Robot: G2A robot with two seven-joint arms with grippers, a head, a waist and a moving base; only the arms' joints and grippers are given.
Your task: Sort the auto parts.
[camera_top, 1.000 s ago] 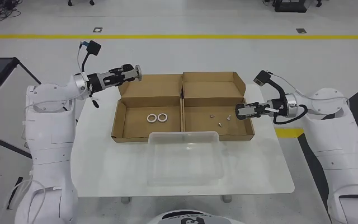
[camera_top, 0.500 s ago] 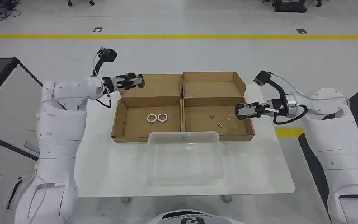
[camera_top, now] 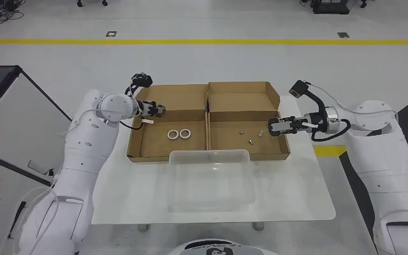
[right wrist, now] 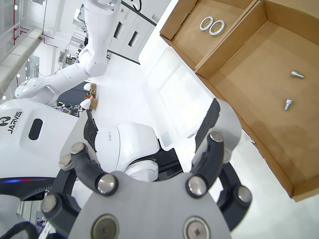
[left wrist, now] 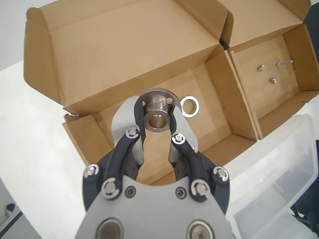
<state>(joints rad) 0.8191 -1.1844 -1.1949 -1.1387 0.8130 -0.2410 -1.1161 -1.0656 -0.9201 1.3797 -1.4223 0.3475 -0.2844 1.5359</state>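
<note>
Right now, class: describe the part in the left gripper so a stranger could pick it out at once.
On the white table, find the cardboard box holding two flat rings. Over that box hangs the left gripper, shut on a flanged metal bushing. Unlike the flat rings, it has a tube rising from a drilled round flange.

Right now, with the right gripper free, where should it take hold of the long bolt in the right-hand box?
Take the long bolt across the middle of its shank, coming straight down with the open right gripper. It lies flat on the floor of the right-hand box, apart from the two short bolts, and the cardboard walls probably block a sideways approach.
</note>
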